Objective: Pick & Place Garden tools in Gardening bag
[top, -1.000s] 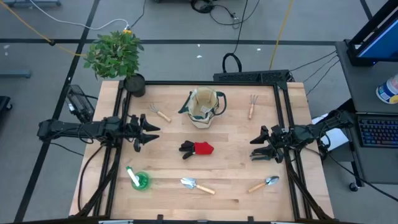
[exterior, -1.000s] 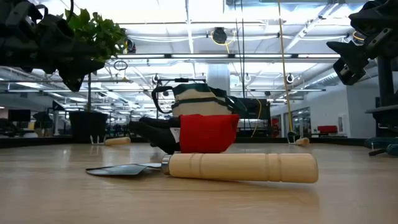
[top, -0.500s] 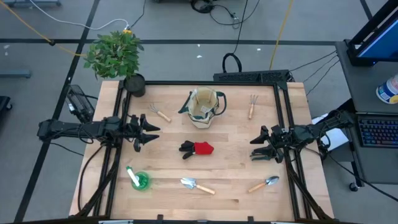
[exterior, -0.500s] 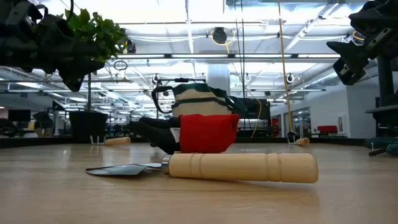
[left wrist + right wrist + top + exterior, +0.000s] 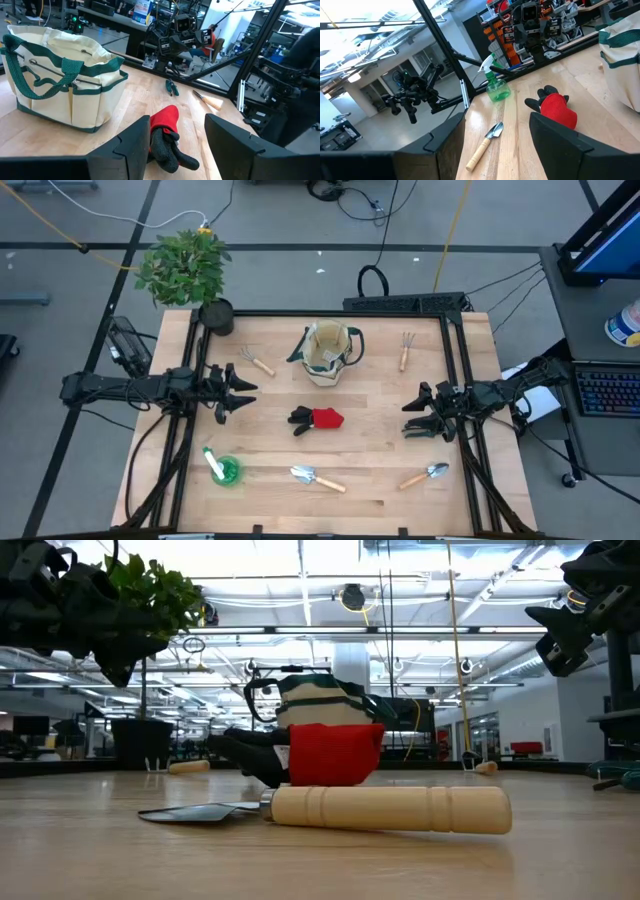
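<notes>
Garden tools ring the gardening bag (image 5: 328, 352) on a pale wood table (image 5: 370, 430); left gripper (image 5: 232, 392) and right gripper (image 5: 418, 418) hover spread, apparently empty, in an industrial lab.

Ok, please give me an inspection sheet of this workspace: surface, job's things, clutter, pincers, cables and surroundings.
Surface: wooden table, black frame.
Job's things: bag upright at rear centre; gloves mid-table; two rakes beside the bag; two trowels and bottle along the front edge.
Clutter: potted plant at rear left corner.
Pincers: left pincer open, empty, at left side; right pincer open, empty, at right side.
Cables: several on the floor behind the table.
Surroundings: keyboard on a desk at right.
</notes>
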Controlling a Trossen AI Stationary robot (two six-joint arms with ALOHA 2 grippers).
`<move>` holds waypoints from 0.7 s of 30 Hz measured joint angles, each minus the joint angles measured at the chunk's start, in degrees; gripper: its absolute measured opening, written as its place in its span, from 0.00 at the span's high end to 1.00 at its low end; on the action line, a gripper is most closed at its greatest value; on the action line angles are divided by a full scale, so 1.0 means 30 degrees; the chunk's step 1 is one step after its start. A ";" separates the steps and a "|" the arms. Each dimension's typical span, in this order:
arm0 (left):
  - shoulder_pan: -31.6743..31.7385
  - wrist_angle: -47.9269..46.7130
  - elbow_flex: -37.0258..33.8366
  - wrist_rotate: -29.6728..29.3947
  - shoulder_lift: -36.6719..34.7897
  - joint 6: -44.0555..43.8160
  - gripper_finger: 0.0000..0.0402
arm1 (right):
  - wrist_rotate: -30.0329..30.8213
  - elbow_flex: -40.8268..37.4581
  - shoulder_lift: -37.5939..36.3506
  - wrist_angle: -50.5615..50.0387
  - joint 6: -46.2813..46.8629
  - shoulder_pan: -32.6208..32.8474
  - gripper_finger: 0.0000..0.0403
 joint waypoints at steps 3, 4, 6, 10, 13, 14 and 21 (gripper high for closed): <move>-0.0001 0.0000 0.0000 0.0000 0.0000 0.0000 0.51 | -0.0004 0.0000 -0.0001 0.0000 0.0000 0.0000 0.47; 0.0005 0.0000 0.0000 0.0001 0.0000 0.0000 0.51 | -0.0006 0.0000 0.0002 0.0000 0.0000 0.0000 0.47; 0.0004 0.0000 0.0001 0.0000 0.0000 0.0000 0.51 | 0.0000 0.0000 0.0002 0.0000 0.0000 0.0000 0.47; 0.0001 0.0000 0.0000 0.0000 0.0000 0.0000 0.51 | -0.0002 0.0000 -0.0005 0.0000 0.0000 0.0000 0.47; 0.0003 0.0000 0.0000 0.0006 0.0000 0.0000 0.51 | 0.0000 -0.0005 -0.0005 0.0007 0.0000 0.0000 0.47; -0.0001 0.0000 0.0007 0.0007 0.0000 -0.0006 0.51 | 0.0000 0.0000 0.0001 0.0001 0.0000 0.0000 0.47; 0.0006 0.0000 0.0007 0.0000 0.0000 0.0000 0.51 | 0.0003 0.0000 -0.0001 0.0136 0.0000 0.0000 0.47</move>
